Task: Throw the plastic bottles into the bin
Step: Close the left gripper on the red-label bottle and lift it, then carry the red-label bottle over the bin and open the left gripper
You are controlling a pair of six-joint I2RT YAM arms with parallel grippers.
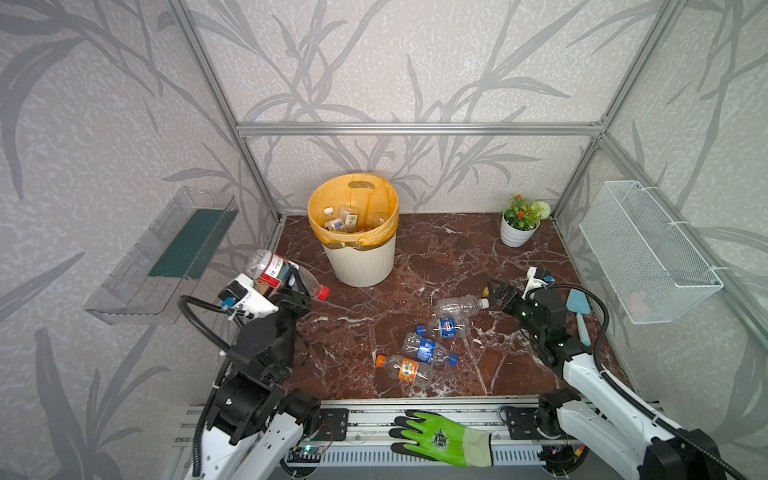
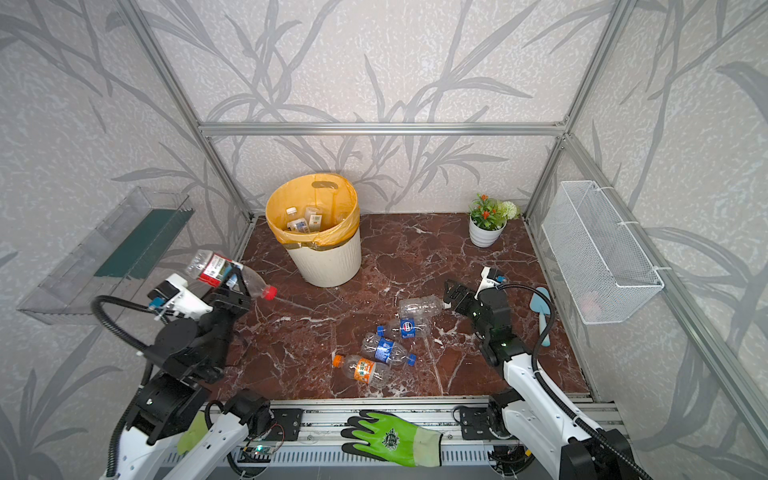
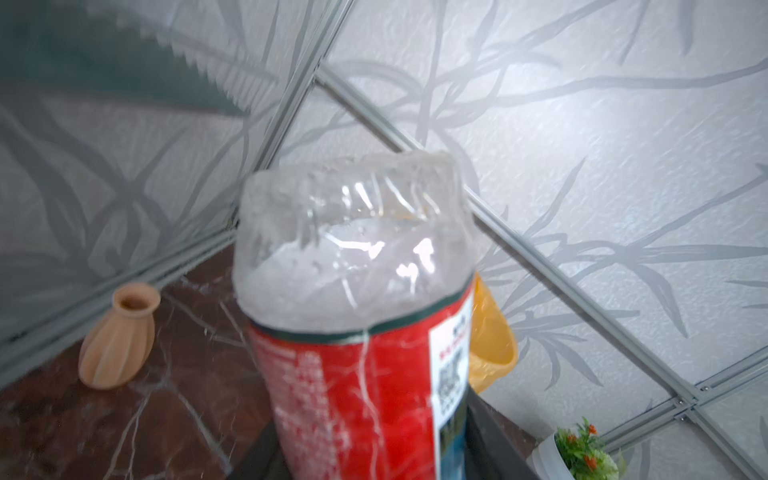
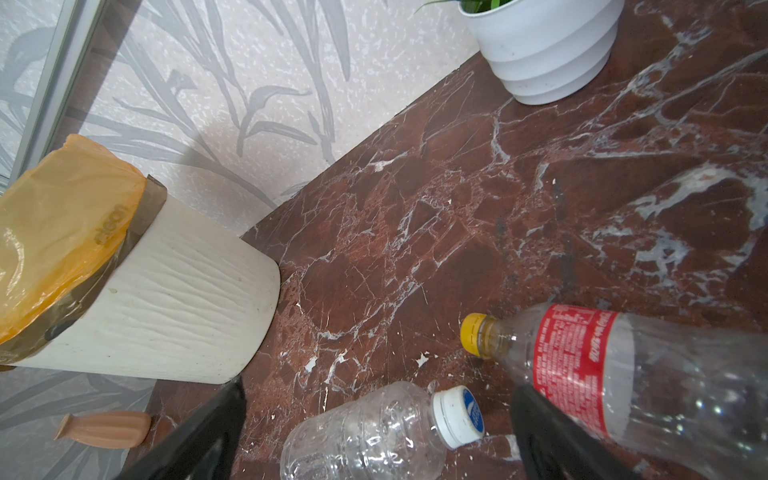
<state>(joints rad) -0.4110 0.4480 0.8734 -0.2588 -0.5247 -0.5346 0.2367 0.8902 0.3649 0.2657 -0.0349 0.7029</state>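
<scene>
Currently in the carry step, with pickup done and the drop pending. Note the left gripper (image 1: 291,284) clenched on the label band of a red-labelled bottle (image 1: 272,268), held clear of the marble table (image 1: 436,257) just beside the bin (image 1: 361,266), at its left front and not yet over the mouth. Next, raise and swing toward the orange-yellow liner (image 1: 332,199), clear the rim, then release; check height before crossing. Expect a light, empty, clear shell, dented near the base in the left wrist view, tilted with the red cap (image 1: 322,293) toward the table's middle. Note the right gripper (image 1: 496,293) spread wide, grasping nothing, just beside a clear bottle (image 1: 459,307) lying on the table. Count further bottles lying nearby, among them an orange-labelled bottle (image 1: 407,370), and several already in the bin.
</scene>
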